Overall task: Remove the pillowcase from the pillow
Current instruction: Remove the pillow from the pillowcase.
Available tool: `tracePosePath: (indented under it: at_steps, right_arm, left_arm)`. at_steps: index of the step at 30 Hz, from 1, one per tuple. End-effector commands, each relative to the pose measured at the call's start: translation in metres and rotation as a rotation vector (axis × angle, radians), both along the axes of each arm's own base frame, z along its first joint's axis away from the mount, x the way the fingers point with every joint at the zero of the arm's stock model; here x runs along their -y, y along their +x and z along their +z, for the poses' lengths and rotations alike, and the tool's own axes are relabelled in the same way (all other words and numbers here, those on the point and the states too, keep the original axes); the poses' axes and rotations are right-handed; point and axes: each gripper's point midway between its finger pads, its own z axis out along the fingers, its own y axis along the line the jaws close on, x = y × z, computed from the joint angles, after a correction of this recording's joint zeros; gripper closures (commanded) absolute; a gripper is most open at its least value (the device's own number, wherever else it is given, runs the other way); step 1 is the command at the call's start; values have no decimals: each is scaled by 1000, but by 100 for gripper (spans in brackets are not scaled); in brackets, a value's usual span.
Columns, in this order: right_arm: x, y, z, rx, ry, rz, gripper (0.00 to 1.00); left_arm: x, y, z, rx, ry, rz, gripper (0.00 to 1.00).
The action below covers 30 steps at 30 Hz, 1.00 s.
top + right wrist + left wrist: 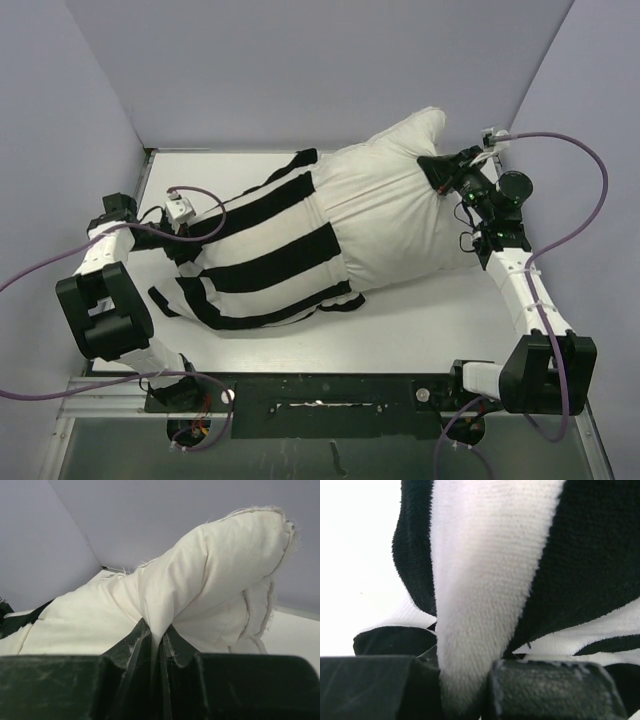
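The left claw (465, 687) pinches a fold of the limp, soft pillowcase (485, 570) while the right claw (159, 647) clamps the pillow (210, 575) at its bare end (likely light, yielding).

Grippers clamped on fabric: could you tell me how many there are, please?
2. The left gripper pinches the pillowcase on the left; the right gripper pinches the pillow near its far right corner.

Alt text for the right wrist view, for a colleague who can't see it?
The right pincer is shut on a fold of the white pillow, whose corner rises against a grey wall. A sliver of the striped pillowcase shows at far left.
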Motion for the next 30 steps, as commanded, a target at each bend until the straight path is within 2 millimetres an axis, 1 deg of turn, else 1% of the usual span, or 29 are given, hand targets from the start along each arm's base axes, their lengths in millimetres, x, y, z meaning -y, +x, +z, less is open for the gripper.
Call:
tracePosePath:
  at_steps: [1, 5, 6, 12, 14, 16, 19, 20, 22, 24, 25, 27, 30]
  right_arm:
    - [82, -6, 66, 234, -31, -382, 100]
    - [112, -14, 47, 178, -36, -518, 100]
    - [120, -17, 42, 165, -35, -555, 100]
    - [164, -37, 13, 88, -21, -753, 100]
    - [172, -41, 7, 72, -5, -780, 100]
    - [169, -38, 5, 69, 16, -756, 100]
    - [161, -30, 4, 67, 41, -697, 100]
    - [163, -29, 2, 58, 54, -703, 100]
    - [175, -30, -3, 22, 69, -751, 100]
    - [193, -35, -11, -47, 57, -845, 100]
    - [200, -37, -13, -63, 57, -883, 100]
    - [210, -42, -16, -85, 58, -933, 100]
    - [219, -44, -22, -105, 70, -969, 100]
  left_arm:
    - [-66, 21, 17, 97, 150, 160, 100]
    - [-85, 29, 12, 91, 196, 236, 100]
    - [-92, 33, 10, 95, 218, 260, 100]
    - [-117, 40, -4, 61, 254, 363, 100]
    - [-125, 40, -9, 47, 266, 384, 100]
    - [-127, 39, -13, 35, 256, 388, 100]
    - [-119, 31, -16, -2, 218, 343, 100]
    - [-117, 30, -17, -6, 216, 338, 100]
    - [-123, 31, -20, -6, 240, 360, 100]
    - [-138, 32, -26, -2, 286, 397, 100]
    - [-151, 31, -31, -10, 325, 427, 100]
    - [-173, 29, -38, -21, 355, 469, 100]
    - [-207, 23, -48, -39, 399, 531, 100]
